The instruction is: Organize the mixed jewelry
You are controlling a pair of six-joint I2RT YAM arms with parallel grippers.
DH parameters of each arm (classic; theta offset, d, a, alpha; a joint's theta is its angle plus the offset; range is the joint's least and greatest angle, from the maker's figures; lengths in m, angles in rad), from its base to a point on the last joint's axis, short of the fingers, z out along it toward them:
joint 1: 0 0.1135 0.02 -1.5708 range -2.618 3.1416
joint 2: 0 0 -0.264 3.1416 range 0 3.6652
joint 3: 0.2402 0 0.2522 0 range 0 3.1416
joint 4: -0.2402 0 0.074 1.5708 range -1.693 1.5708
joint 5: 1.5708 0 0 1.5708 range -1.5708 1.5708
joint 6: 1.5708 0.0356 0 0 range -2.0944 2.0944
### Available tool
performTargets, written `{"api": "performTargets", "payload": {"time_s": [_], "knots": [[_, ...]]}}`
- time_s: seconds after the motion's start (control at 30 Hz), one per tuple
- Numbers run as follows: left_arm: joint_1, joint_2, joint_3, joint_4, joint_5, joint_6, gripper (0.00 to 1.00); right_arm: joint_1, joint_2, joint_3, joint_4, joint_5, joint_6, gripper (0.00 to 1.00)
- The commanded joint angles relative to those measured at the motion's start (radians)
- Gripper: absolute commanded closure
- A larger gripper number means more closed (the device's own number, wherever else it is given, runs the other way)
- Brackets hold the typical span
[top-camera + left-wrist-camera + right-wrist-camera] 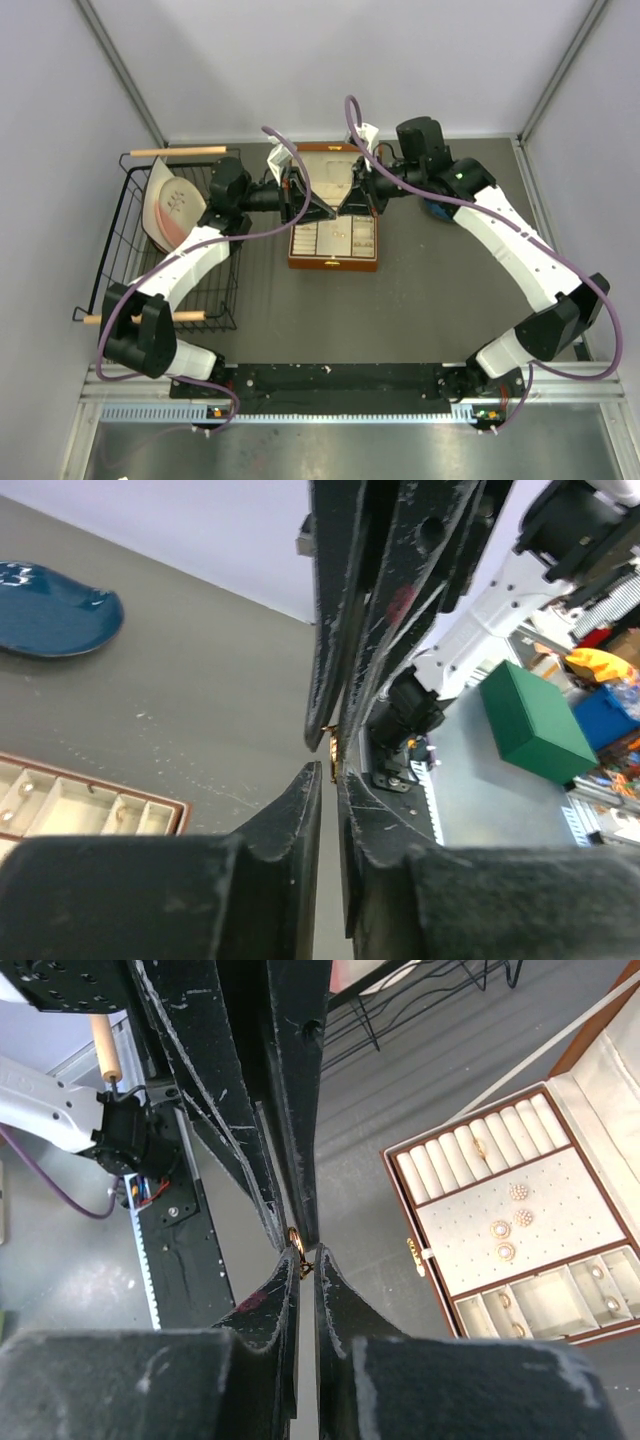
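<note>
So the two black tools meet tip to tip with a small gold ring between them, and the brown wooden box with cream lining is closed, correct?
Not quite: the brown wooden box with cream lining is open, its lid standing up, as the top external view shows. The rest holds: the left tool and the right tool meet tip to tip with the small gold ring between them.

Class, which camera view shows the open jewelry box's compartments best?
Right wrist: the jewelry box lies open, ring rolls and earrings plain. Top external shows it whole but small; left wrist only a corner.
</note>
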Motion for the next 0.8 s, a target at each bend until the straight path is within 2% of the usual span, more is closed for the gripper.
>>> {"api": "performTargets", "payload": {"time_s": [0.0,0.03,0.07,0.17,0.23,0.5,0.77], "knots": [[0.031,-0.053,-0.007,-0.147,-0.084,0.166,0.77,0.011,-0.004,0.057,0.033,0.044,-0.030,1.00],[0.063,-0.059,-0.022,-0.149,-0.094,0.182,0.72,0.008,-0.003,0.064,0.028,0.076,-0.036,1.00],[0.083,-0.067,-0.031,-0.149,-0.102,0.186,0.60,0.009,0.000,0.069,0.024,0.096,-0.042,1.00],[0.178,-0.107,-0.061,-0.157,-0.121,0.211,0.48,0.018,0.017,0.084,0.013,0.177,-0.091,1.00],[0.259,-0.131,-0.071,-0.163,-0.124,0.220,0.43,0.040,0.051,0.097,0.008,0.252,-0.142,1.00],[0.543,-0.171,-0.053,-0.289,-0.084,0.254,0.42,0.090,0.261,0.164,0.004,0.384,-0.361,1.00],[0.719,-0.194,-0.025,-0.336,-0.030,0.246,0.42,0.169,0.491,0.264,0.007,0.447,-0.513,1.00]]}}
